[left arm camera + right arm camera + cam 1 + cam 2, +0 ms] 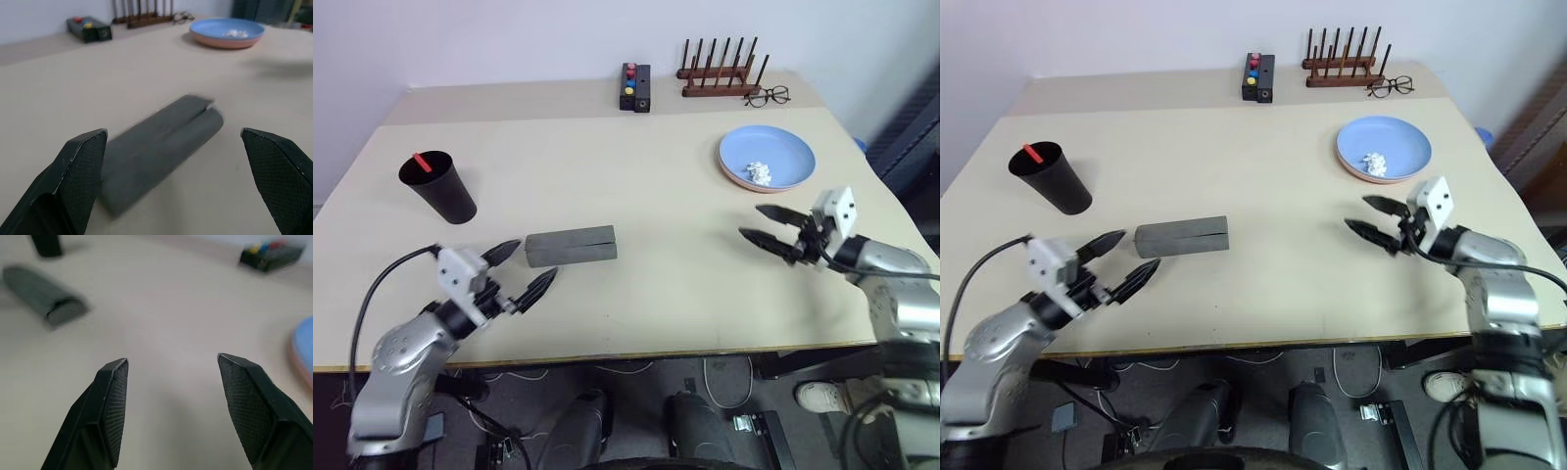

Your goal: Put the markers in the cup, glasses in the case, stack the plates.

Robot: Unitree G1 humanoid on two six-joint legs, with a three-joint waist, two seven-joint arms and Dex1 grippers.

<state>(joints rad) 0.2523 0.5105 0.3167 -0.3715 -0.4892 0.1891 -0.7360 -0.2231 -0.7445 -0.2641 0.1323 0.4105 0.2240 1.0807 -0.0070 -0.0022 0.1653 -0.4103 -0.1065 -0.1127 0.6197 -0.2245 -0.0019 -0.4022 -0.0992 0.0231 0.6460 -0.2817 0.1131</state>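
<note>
One tall matte black plastic cup (437, 186) stands near the desk's (636, 294) left edge, a red-ended marker (421, 163) inside. One grey fabric glasses case (571, 245) lies closed near the front edge. The light blue round plate (768, 157) sits stacked on the salmon pink plate (220, 43), whose rim the left wrist view reveals, near the right edge. Left tool (523, 267) and right tool (765, 225) gape empty.
</note>
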